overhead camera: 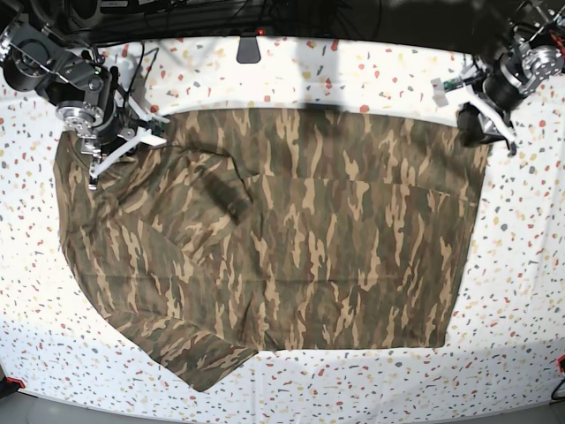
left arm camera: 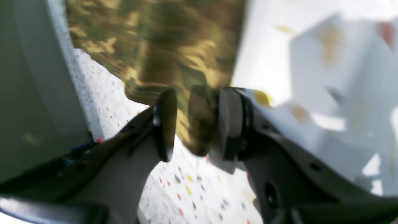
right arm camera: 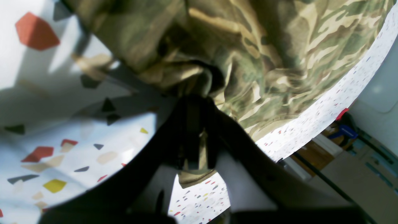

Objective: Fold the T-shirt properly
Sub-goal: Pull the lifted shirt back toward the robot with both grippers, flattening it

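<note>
Two pads of left gripper (left arm camera: pixel 194 124) sit apart, T-shirt (left arm camera: pixel 161 46) corner between, blurry.
Right wrist: right gripper (right arm camera: pixel 196 137) clamped on bunched cloth at 12.
Base: shirt spread mid speckled table (overhead camera: pixel 530 291); cables (overhead camera: pixel 185 13) at 11.

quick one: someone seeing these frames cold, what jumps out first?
The camouflage T-shirt dominates, spread over most of the speckled table, with one sleeve poking out at the near left corner. Next, the two arms at the shirt's far corners: the right gripper is clamped on a bunched fold of cloth, and the left gripper has a flap of the shirt between its pads, with a gap still showing on one side.
</note>
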Robot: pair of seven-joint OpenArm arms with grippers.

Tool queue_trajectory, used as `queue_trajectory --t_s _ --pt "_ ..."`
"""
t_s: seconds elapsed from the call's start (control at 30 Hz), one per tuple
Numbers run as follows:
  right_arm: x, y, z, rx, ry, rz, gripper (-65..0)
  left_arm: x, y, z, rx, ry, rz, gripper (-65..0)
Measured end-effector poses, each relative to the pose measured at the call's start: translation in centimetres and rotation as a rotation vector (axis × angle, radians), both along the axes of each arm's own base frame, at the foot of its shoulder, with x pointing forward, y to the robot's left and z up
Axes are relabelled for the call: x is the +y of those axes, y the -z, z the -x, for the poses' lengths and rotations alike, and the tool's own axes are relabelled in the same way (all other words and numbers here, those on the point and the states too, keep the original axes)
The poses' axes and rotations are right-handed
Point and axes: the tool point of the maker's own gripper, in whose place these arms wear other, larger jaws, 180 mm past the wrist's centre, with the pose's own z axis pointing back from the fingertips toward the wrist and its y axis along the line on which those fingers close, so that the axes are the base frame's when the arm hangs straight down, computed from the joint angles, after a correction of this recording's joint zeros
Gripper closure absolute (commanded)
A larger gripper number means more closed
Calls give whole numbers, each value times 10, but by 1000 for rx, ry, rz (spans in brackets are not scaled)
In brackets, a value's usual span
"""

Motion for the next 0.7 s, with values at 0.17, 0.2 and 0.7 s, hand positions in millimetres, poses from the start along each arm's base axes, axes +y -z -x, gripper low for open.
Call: queue_trajectory --t_s 0.17,0.2,0.7 --pt "0 0 0 1 0 0 0 -7 6 1 32 -38 28 -141" --pt "0 0 0 1 0 0 0 -4 8 2 40 -50 14 -95" --pt "12 -4 1 -6 -19 -33 0 29 27 39 120 -143 -130 0"
